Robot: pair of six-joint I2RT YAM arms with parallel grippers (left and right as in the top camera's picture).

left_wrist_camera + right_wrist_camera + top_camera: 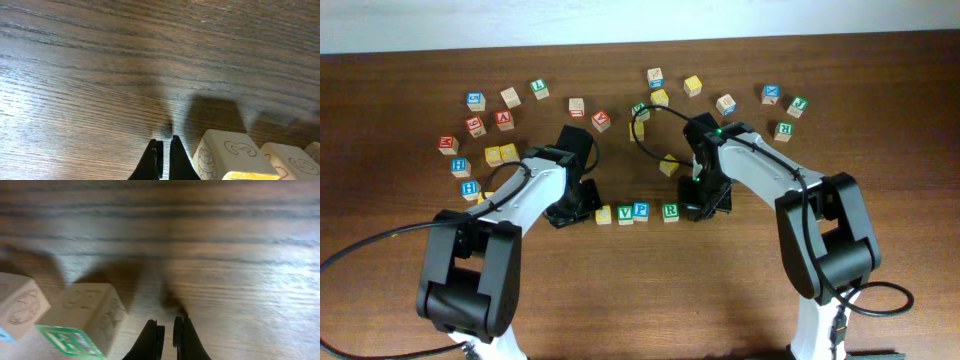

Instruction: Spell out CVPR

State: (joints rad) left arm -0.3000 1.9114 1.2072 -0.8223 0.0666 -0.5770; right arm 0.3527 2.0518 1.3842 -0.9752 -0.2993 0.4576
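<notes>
The overhead view alone takes in the whole row. A yellow-faced wooden cube (604,214), a wooden cube with a green V (625,213), a wooden cube with a blue P (640,210) and a wooden cube with a green R (670,211) stand in a line at the middle of the dark wooden table (650,290). The first three are close together and the R sits slightly apart. Scattered lettered cubes (505,120) lie towards the far edge, spread across the middle, with both far corners bare.

The wrist views add what the overhead cannot resolve. In the left wrist view the fingers (152,160) are almost together with only a thin slit between them and nothing in it. The yellow-faced cube (225,152) stands just beside them on the right, with a carved figure 3 on its pale side. In the right wrist view the fingers (150,340) are likewise nearly closed and empty. The R cube (92,312) stands near on their left, with the P cube (17,305) past it.

Both arms reach in from the near edge, elbows raised and wrists bent down. The left gripper (582,207) is low at the yellow end of the row and the right gripper (698,208) is low at the R end. Neither touches a cube.
</notes>
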